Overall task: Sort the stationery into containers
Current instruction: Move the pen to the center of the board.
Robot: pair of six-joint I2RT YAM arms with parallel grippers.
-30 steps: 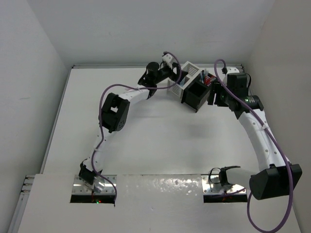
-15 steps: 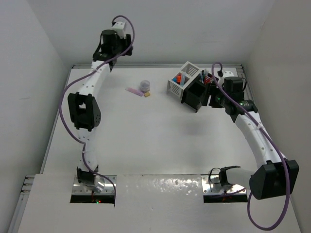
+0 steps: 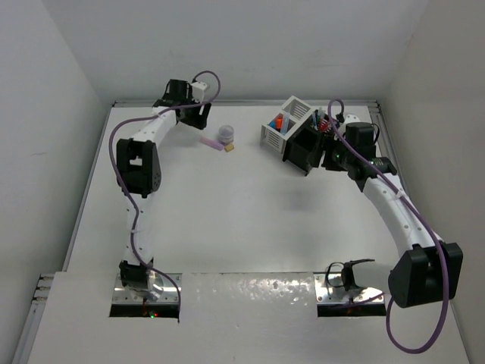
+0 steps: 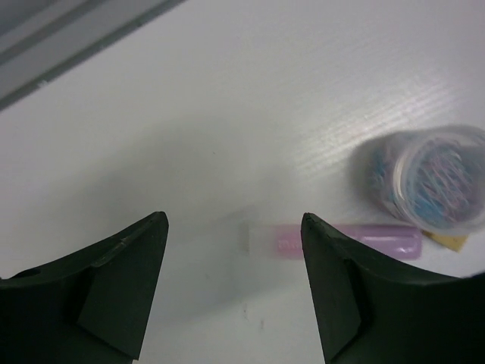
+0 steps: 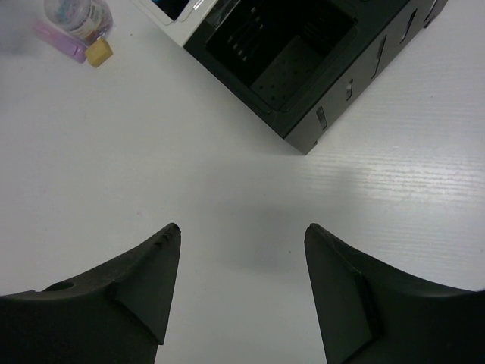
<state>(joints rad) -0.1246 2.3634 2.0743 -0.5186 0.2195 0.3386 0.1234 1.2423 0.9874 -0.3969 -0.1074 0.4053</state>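
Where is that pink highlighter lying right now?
In the top view, the pink highlighter lies left of the boxes, beside the round tub and tan eraser, just ahead of the left end effector.

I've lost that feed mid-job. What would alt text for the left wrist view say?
The left gripper, jaws open and empty, hangs above a pink highlighter lying flat on the white table. At the picture's right sits a small round clear container with colourful contents, blurred, and a tan eraser corner shows just below it.

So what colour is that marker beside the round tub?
The marker is pale pink, clearest in the left wrist view.
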